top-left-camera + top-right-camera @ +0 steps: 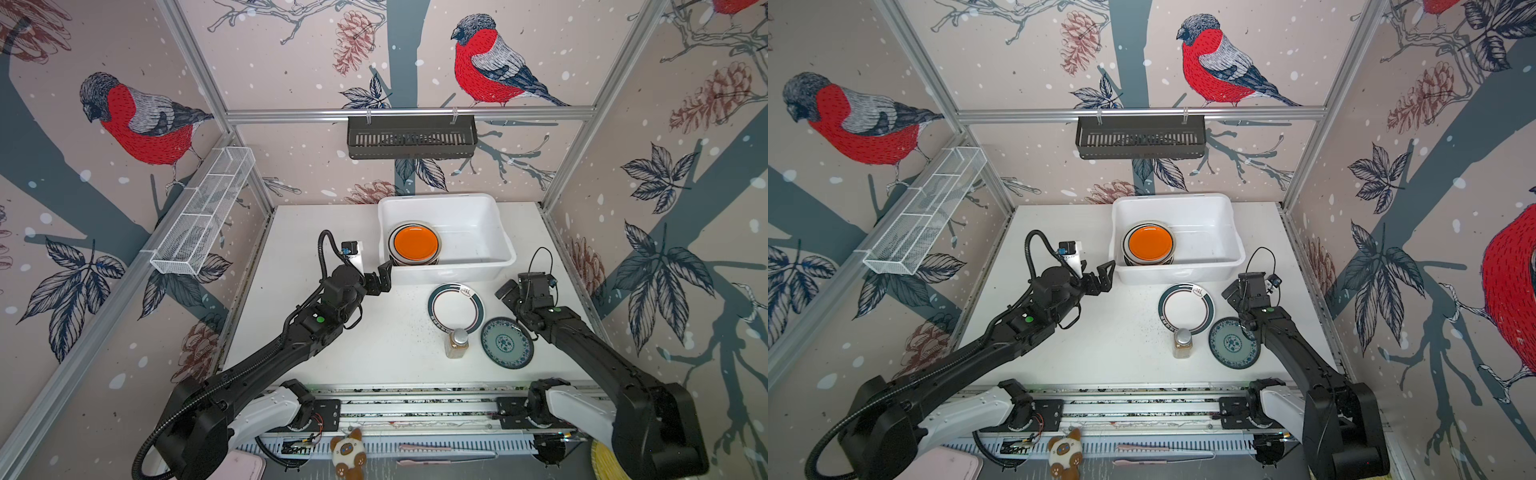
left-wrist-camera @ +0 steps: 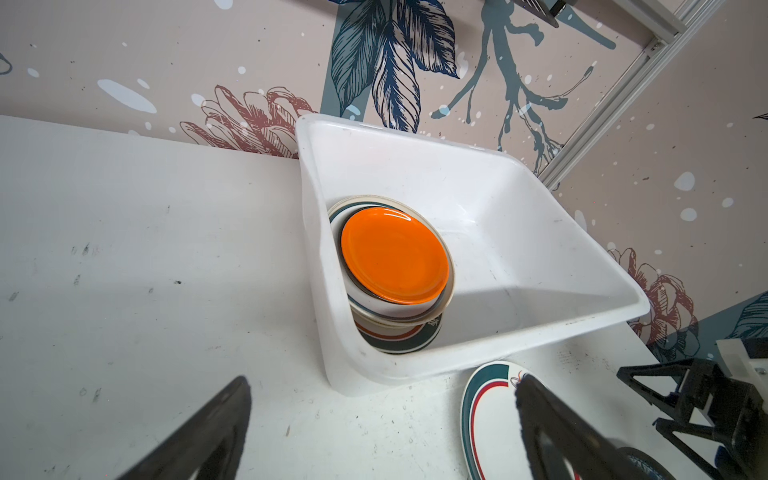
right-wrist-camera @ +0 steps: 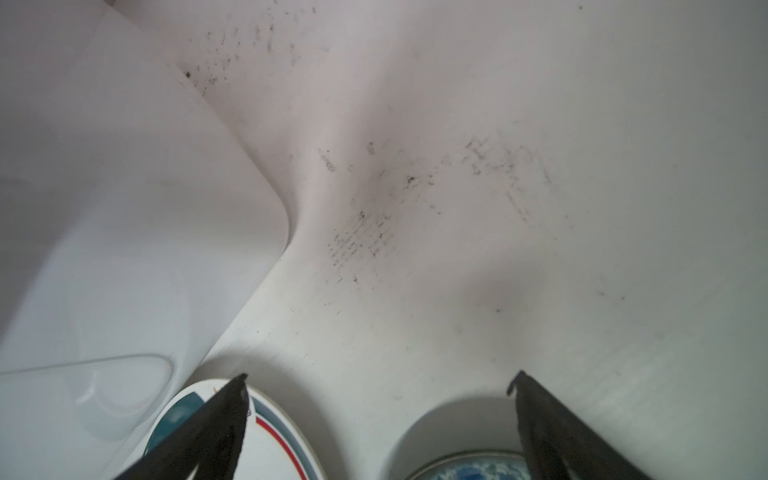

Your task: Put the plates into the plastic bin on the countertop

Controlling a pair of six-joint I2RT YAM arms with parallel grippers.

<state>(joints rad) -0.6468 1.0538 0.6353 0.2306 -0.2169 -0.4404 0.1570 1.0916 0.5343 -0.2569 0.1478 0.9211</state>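
Observation:
The white plastic bin [image 1: 505,237] [image 1: 1235,239] [image 2: 457,174] stands at the back of the countertop [image 1: 332,345]. A stack of plates leans in its left end, an orange plate [image 1: 416,243] [image 1: 1150,243] [image 2: 395,255] on top. In front of the bin lie a white plate with a teal rim [image 1: 455,307] [image 1: 1185,308] [image 2: 490,419] [image 3: 274,440] and a blue-green patterned plate [image 1: 506,343] [image 1: 1233,343] [image 3: 469,467]. My left gripper [image 1: 385,276] [image 1: 1106,274] [image 2: 382,386] hangs open and empty by the bin's front left corner. My right gripper [image 1: 505,293] [image 1: 1231,293] [image 3: 380,378] is open and empty, just right of the teal-rimmed plate.
A small amber bottle [image 1: 456,343] with a silver cap stands at the front edge of the teal-rimmed plate. A black slotted rack [image 1: 411,137] hangs on the back wall and a white wire basket [image 1: 203,212] on the left wall. A plush toy [image 1: 348,453] lies beyond the front rail.

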